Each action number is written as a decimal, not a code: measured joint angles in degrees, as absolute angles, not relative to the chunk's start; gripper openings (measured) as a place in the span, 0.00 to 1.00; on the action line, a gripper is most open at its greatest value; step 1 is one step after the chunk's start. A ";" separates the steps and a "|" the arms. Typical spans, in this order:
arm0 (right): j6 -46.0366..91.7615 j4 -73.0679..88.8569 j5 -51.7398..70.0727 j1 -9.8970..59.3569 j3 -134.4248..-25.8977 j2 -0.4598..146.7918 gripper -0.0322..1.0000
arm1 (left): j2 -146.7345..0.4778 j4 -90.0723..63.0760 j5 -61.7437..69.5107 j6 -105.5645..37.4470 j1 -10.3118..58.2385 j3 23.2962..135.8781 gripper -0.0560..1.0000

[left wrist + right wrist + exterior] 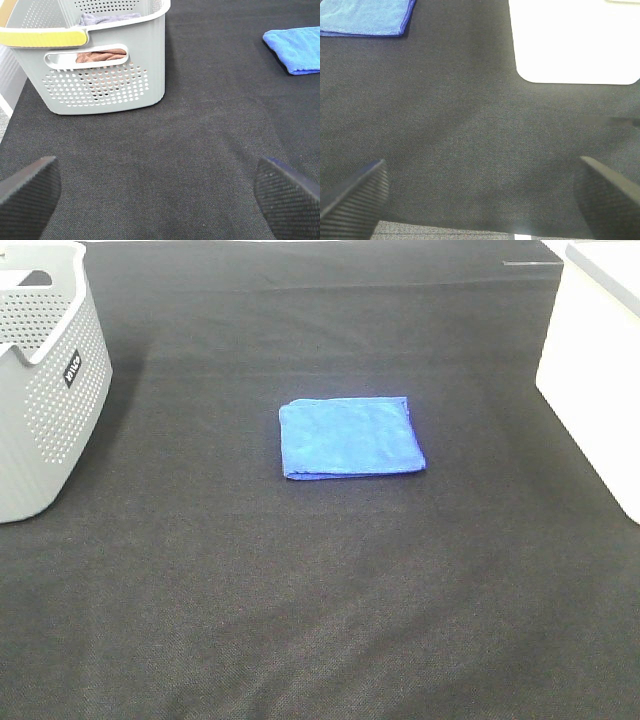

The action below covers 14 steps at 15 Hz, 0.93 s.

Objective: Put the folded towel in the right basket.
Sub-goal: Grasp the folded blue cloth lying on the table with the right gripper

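Black mat bears towel; grey basket holds cloths.

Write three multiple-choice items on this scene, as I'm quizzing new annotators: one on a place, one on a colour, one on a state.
1. Where is the towel? A. in a basket B. on the table between the baskets C. in a pincer
2. Its colour? A. blue B. red C. green
3. The left pincer is: A. shut on the towel B. shut, empty C. open, empty
Answers: 1 B, it lies flat, apart from the grey basket and the white basket; 2 A, plainly blue; 3 C, its jaws stand far apart over bare table.
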<state>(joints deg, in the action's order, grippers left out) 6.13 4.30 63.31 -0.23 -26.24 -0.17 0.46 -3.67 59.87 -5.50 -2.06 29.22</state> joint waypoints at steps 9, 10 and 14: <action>6.13 4.30 63.31 -0.23 -26.24 -0.17 0.97 | 0.46 -3.67 59.87 -5.50 -2.06 29.22 0.98; 6.13 4.30 63.31 -0.23 -26.24 -0.17 0.97 | 0.46 -3.67 59.87 -5.50 -2.06 29.22 0.98; 6.13 4.30 63.31 -0.23 -26.24 -0.17 0.96 | 0.46 -3.67 59.87 -5.50 -2.06 29.22 0.98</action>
<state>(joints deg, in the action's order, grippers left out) 6.13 4.30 63.31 -0.23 -26.24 -0.17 0.46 -3.67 59.87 -5.50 -2.06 29.22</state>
